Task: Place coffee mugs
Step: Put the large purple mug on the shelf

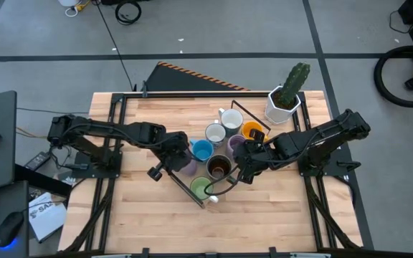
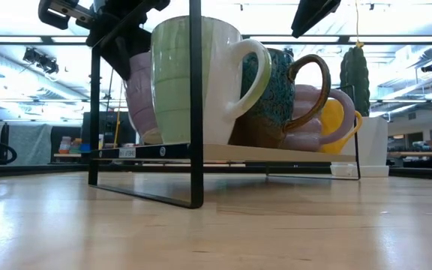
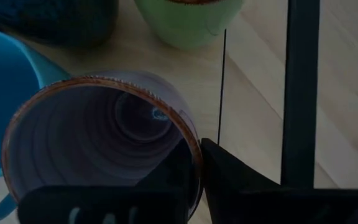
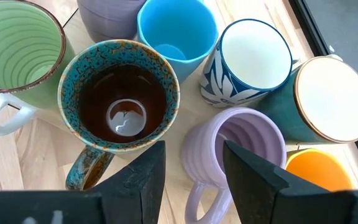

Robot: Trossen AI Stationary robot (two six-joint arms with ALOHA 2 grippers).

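Several mugs stand together on a black-framed wooden rack (image 1: 192, 188): green (image 4: 17, 50), dark brown with a teal rim (image 4: 120, 93), blue (image 4: 176, 31), white with a blue pattern (image 4: 253, 62), lavender (image 4: 235, 149), orange (image 4: 316, 174) and one white inside (image 4: 334, 99). My left gripper (image 3: 197, 162) is shut on a second lavender mug (image 1: 189, 166) at the rack's left side. My right gripper (image 4: 192, 180) hangs open above the gap between the dark brown mug and the first lavender mug, touching neither. My left gripper holds the lavender mug by its brown-edged rim (image 3: 194, 140), one finger (image 3: 169, 177) inside the mug and the other (image 3: 229, 177) outside its wall. It comes from above. The mug is upright (image 2: 141, 97); whether its base rests on the rack I cannot tell.
A white faceted pot with a green cactus (image 1: 284, 100) stands at the table's far right corner. The rack's black uprights (image 2: 195, 105) rise around the mugs. Bare wood lies toward the table's near edge (image 1: 214, 229).
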